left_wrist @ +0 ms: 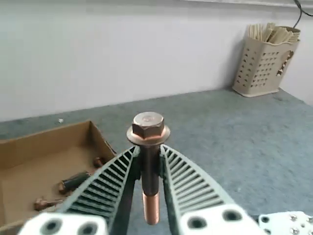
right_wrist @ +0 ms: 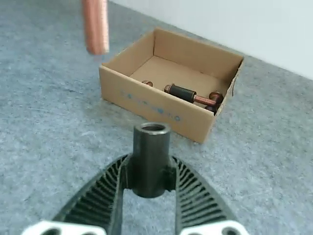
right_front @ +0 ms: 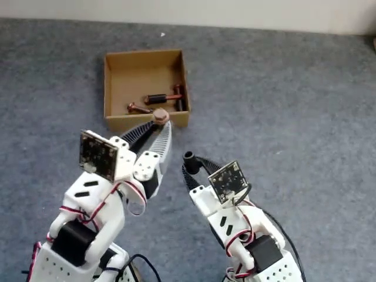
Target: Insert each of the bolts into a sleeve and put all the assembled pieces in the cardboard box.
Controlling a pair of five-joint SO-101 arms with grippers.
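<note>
1. Gripping a copper bolt [left_wrist: 148, 132] mid-shank, head up, the left gripper [left_wrist: 149, 152] hovers at 6 o'clock of the cardboard box [right_front: 141, 56].
2. The right gripper [right_wrist: 149, 164] clamps a black sleeve [right_wrist: 151, 147] upright — at 4 o'clock of the bolt.
3. Both look rigid, smooth, slippery — grip mid-body.

a grey, carpet-like cover with a short, flecked pile spreads over the whole tabletop [right_front: 294, 88]. along its far edge rises a plain white wall [left_wrist: 122, 49], bare and smooth, meeting the cover in a straight line. at that far edge, close to the wall, stands a beige plastic basket [left_wrist: 261, 68] with rows of small holes in its sides, holding pale flat sticks [left_wrist: 269, 33] upright. a dark cable [left_wrist: 298, 10] curves down the wall above it. a small white speck [right_front: 163, 34] lies near the far edge. the light is soft and even, with faint shadows.
</note>
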